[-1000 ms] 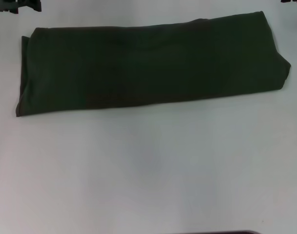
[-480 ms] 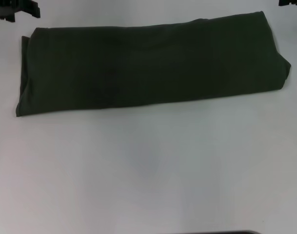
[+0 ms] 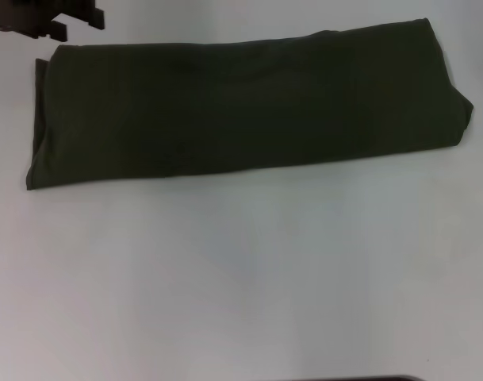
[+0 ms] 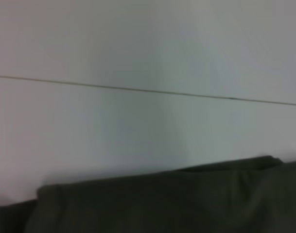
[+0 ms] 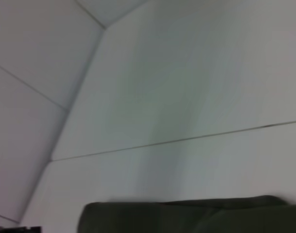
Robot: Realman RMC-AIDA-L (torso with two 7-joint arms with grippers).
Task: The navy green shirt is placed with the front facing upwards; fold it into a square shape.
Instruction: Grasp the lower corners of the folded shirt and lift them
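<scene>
The navy green shirt [image 3: 241,107] lies on the white table as a long folded band, running from left to right across the far half. Its lettering is hidden inside the fold. My left gripper [image 3: 49,19] shows as a dark shape at the top left of the head view, just beyond the shirt's far left corner and apart from the cloth. An edge of the shirt [image 4: 162,204] fills the low part of the left wrist view. The right wrist view also catches a strip of the shirt [image 5: 186,216]. My right gripper is out of view.
The white table [image 3: 241,278] stretches bare from the shirt to the near edge. Thin seams cross the pale surface [image 4: 138,90] behind the shirt in both wrist views.
My left gripper has slid rightward and further into view, toward the shirt's far left corner. The right gripper's tip, seen earlier at the top right corner, has left the head view. The shirt lies unchanged.
</scene>
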